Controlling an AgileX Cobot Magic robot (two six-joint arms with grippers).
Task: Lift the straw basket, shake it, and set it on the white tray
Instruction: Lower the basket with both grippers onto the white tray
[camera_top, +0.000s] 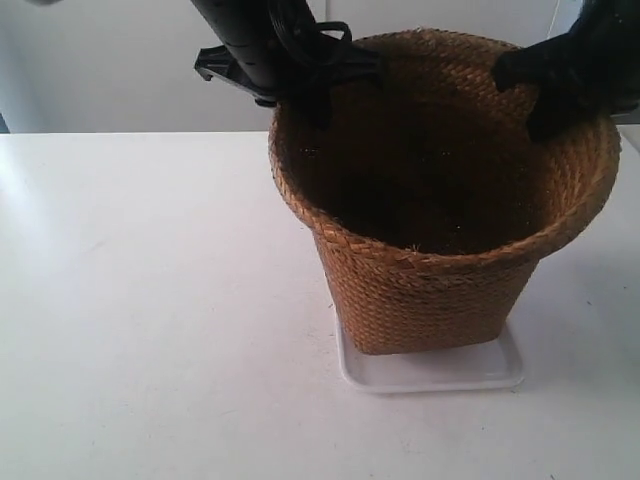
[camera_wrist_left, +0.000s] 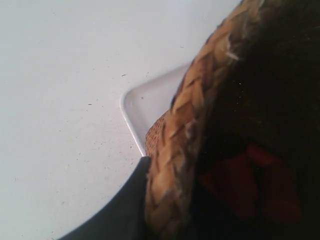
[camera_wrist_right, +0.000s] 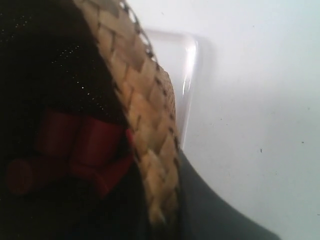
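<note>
The white table (camera_top: 150, 300) fills the exterior view. The straw basket (camera_top: 430, 290) is held toward 3 o'clock from the middle of the picture, with its wide braided rim and dark inside facing the camera. Its narrower base shows inside the outline of the white tray (camera_top: 430, 375), and bare strips of tray show at the basket's 6 o'clock and 4 o'clock sides. Whether the base presses fully on the tray cannot be told.

Two black arms meet the rim from the far side. The arm at the exterior view's left (camera_top: 270, 50) reaches it at about 10 o'clock, and the arm at the exterior view's right (camera_top: 580, 70) at about 2 o'clock.

Up close, the left gripper (camera_wrist_left: 170, 210) is clamped on the basket's braided rim, one dark grey finger (camera_wrist_left: 120, 215) lying against the outside of the weave. A rounded corner of the tray shows just beyond it. The right gripper (camera_wrist_right: 167, 210) pinches the rim the same way, its outer finger (camera_wrist_right: 215, 215) tight to the straw.

A blurred red shape (camera_wrist_left: 240, 190) shows inside the dark interior in both wrist views; what it is cannot be told
</note>
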